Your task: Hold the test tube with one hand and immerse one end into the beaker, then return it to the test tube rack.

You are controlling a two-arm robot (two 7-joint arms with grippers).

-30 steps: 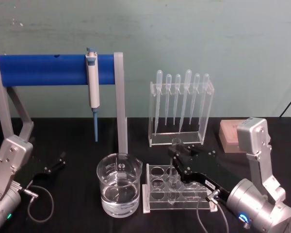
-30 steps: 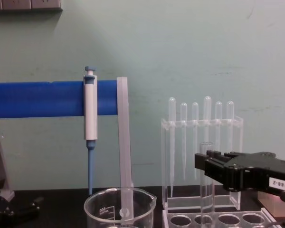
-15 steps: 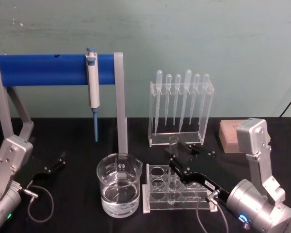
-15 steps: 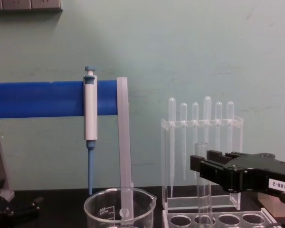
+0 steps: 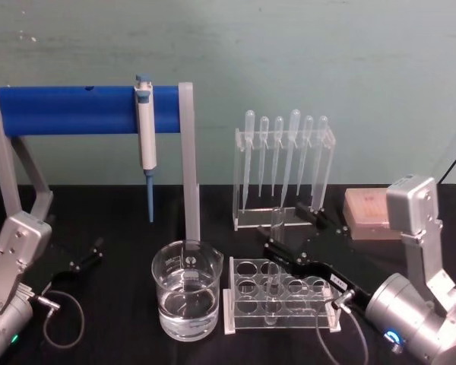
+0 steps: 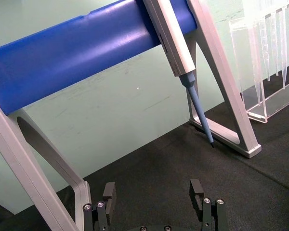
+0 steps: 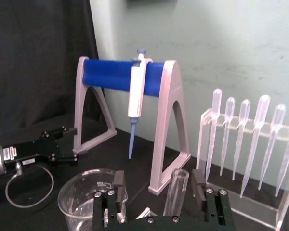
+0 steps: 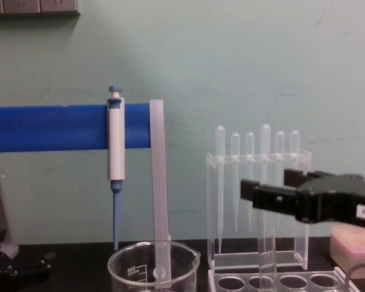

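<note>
**Test tube stood in the rack, right gripper spread around it**

The blue bar stand [image 5: 91, 109] spanned the table's left, a pipettor [image 5: 145, 137] hanging from it. The pipette rack [image 5: 283, 171] stood behind. The beaker [image 5: 187, 300], holding water, sat just left of the clear tube rack [image 5: 283, 304]. The test tube [image 5: 274, 262] stood upright in a rack hole. The right gripper [image 7: 157, 185] was released, fingers either side of the tube, apart from it. The left gripper [image 6: 154, 195] rested open at far left.
</note>
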